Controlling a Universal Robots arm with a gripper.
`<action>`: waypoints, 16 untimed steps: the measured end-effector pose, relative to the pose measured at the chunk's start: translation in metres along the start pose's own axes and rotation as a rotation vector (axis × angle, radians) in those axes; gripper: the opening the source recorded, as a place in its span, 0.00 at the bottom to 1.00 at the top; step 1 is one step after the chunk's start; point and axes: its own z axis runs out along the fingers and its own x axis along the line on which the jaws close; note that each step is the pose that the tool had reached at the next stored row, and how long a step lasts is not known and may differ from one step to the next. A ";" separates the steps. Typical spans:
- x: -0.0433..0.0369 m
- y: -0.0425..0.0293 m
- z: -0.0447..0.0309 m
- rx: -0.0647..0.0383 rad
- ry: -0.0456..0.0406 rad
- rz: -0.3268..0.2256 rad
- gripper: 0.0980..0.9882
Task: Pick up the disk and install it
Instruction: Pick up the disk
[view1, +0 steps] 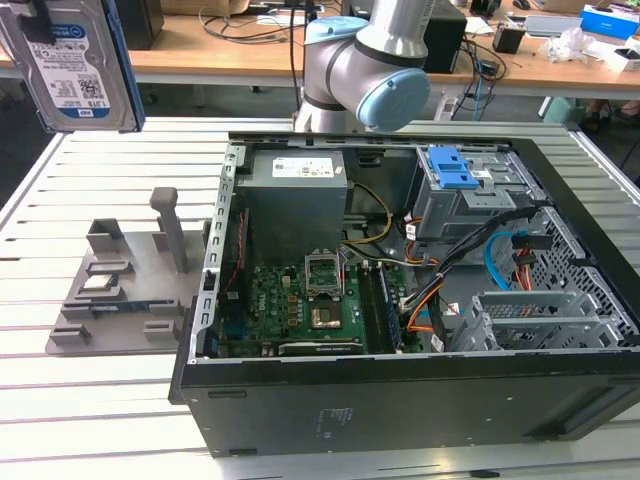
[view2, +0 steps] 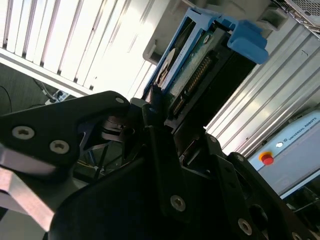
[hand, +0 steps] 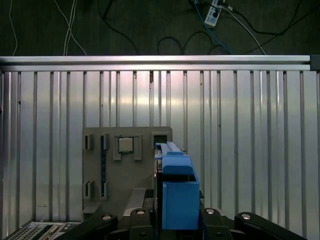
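Observation:
The disk (view1: 70, 65), a silver hard drive with a blue-and-white barcode label in a blue carrier bracket, hangs high above the table at the exterior view's left. In the second wrist view my gripper (view2: 170, 107) is shut on the disk (view2: 200, 60), its black fingers (view2: 150, 125) clamping the connector end. In the first wrist view the disk (hand: 177, 195) shows edge-on between the jaws of my gripper (hand: 177, 217), above the grey holder (hand: 125, 180) on the slatted table.
An open computer case (view1: 400, 410) lies on the slatted table (view1: 100, 420), with a drive cage and blue latch (view1: 455, 170) at its far side. The grey holder (view1: 110, 290) carries a small square chip (view1: 100, 283). The robot arm (view1: 370, 70) stands behind the case.

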 end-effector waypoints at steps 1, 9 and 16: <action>0.0000 0.0001 -0.0016 0.000 0.0000 0.000 0.30; -0.0001 0.0007 -0.0165 0.000 0.0000 0.000 0.30; 0.0000 0.0008 -0.0192 0.000 0.0000 0.000 0.30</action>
